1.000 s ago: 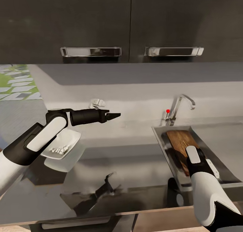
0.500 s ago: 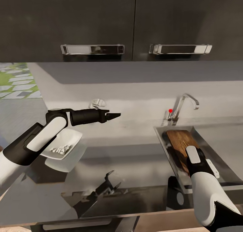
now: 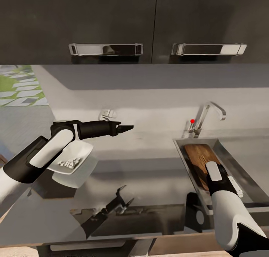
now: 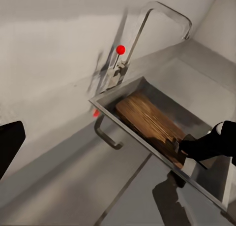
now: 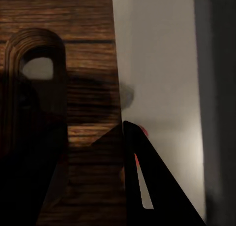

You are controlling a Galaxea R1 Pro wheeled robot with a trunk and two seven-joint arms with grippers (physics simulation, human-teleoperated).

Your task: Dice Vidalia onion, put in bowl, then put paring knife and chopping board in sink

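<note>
Chopping board (image 3: 200, 160), dark brown wood, lies inside the steel sink (image 3: 183, 148) at about four o'clock in our head view, below the chrome tap (image 3: 207, 115). Our right gripper (image 4: 184, 147) reaches down onto its near end; we cannot tell whether it clasps it. Our left gripper (image 3: 129, 128) hovers at nine o'clock, fingers spread wide, holding nothing, above the white bowl (image 3: 84, 152) of diced onion (image 3: 69, 162) on the dark countertop (image 3: 149, 189).

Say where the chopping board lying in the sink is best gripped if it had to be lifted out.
Probably at the slot-handle end of the chopping board, the end nearest the robot, coming from above. The board lies flat in the sink, its length along the basin, so the walls crowd its long edges; the slot gives a finger something to hook.
</note>
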